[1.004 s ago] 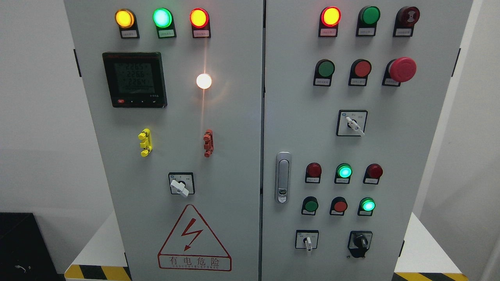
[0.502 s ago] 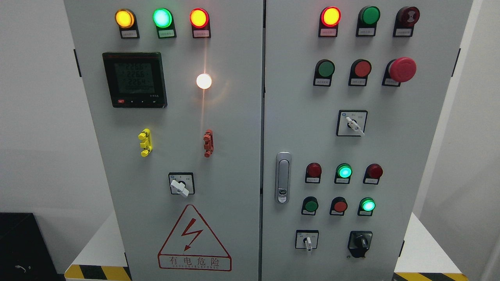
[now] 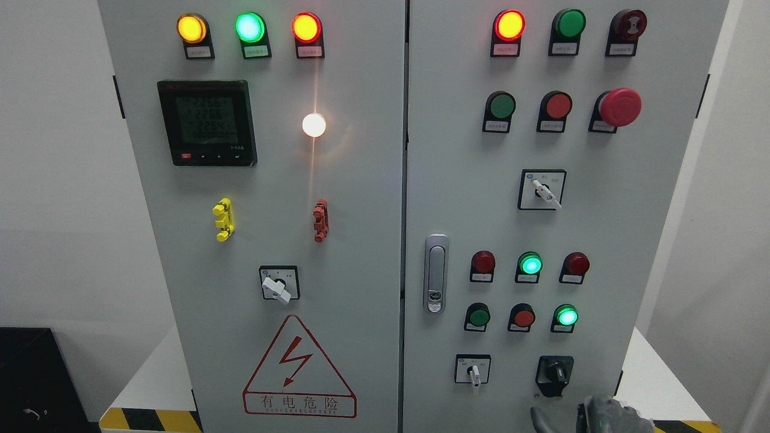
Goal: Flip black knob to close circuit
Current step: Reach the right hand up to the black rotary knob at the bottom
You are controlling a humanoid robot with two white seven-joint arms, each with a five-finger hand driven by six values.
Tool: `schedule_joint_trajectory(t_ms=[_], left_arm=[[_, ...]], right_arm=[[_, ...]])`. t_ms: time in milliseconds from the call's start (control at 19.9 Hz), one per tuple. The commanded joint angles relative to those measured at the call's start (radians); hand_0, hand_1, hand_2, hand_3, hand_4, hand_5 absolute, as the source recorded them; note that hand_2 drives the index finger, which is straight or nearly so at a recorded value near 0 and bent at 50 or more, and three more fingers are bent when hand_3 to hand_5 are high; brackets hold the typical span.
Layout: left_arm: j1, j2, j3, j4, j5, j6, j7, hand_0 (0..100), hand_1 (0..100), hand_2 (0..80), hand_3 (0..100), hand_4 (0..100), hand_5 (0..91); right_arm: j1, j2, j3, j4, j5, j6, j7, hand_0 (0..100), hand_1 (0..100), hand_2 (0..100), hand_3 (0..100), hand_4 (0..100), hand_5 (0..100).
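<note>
Black and low on the right door of the cabinet (image 3: 457, 180), the knob (image 3: 554, 374) is sitting in its dark housing with its handle pointing roughly upright. Just below it, the right hand (image 3: 601, 416) is showing at the bottom edge, grey and mostly cut off by the frame, so whether its fingers are spread or curled cannot be told; it is near the knob but not touching it. Left of the knob, a small white switch (image 3: 473, 370) is pointing down. Above them, two green lamps (image 3: 530, 264) are glowing among unlit red and green buttons. A door latch (image 3: 436, 273) is sitting beside the seam. On the left door, the meter (image 3: 207, 122) digits are too faint to read, and glare is streaking down from a white lamp (image 3: 314, 124).
</note>
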Motion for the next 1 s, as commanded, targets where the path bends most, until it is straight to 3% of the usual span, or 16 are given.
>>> schedule_joint_trajectory(t_ms=[0, 502, 954], left_arm=[[0.006, 0.0, 0.0, 0.0, 0.0, 0.0, 0.0, 12, 56, 0.0, 0, 0, 0.0], [0.006, 0.0, 0.0, 0.0, 0.0, 0.0, 0.0, 12, 56, 0.0, 0, 0, 0.0], [0.006, 0.0, 0.0, 0.0, 0.001, 0.0, 0.0, 12, 56, 0.0, 0, 0, 0.0]], right_arm=[[-0.023, 0.001, 0.004, 0.014, 0.007, 0.003, 0.002, 0, 0, 94, 100, 99, 99], [-0.08, -0.006, -0.003, 0.069, 0.01, 0.018, 0.001, 0, 0, 94, 100, 99, 99], [-0.078, -0.008, -0.015, 0.074, 0.015, 0.02, -0.004, 0, 0, 94, 100, 99, 99]])
